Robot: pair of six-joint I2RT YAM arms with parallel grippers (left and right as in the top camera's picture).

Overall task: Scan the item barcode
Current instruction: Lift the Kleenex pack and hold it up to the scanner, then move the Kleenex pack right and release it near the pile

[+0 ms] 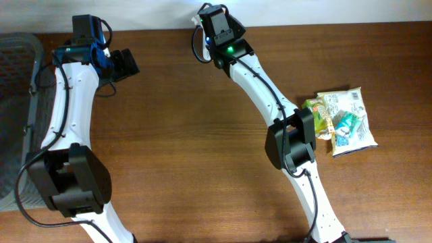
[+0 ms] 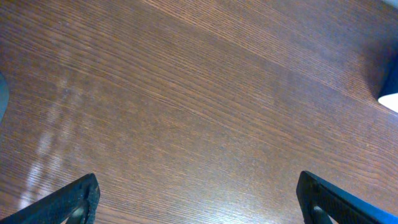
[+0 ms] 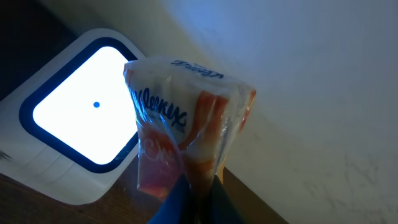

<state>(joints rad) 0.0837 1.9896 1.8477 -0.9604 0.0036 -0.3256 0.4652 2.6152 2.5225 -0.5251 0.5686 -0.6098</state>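
Basket (image 1: 13, 101) far left. Left gripper (image 1: 125, 64) wide, empty, over the table (image 2: 199, 93). Centre, far edge: right gripper (image 3: 196, 199) pinched on the lower end of the tissue pack (image 3: 186, 118), which is held just beside the lit scanner (image 3: 81, 112) window. Pack likely light, soft, crushable. Its film is slick and may swivel in an end pinch, so a grip across the body would be steadier. Snack packets (image 1: 344, 118) right, well apart.

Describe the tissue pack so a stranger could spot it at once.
Look to the table's far edge, where the right pincer nears the wall. It pinches a small tissue pack beside a glowing scanner. Unlike the snack bags lying flat, it is held aloft, clear-wrapped with orange print.
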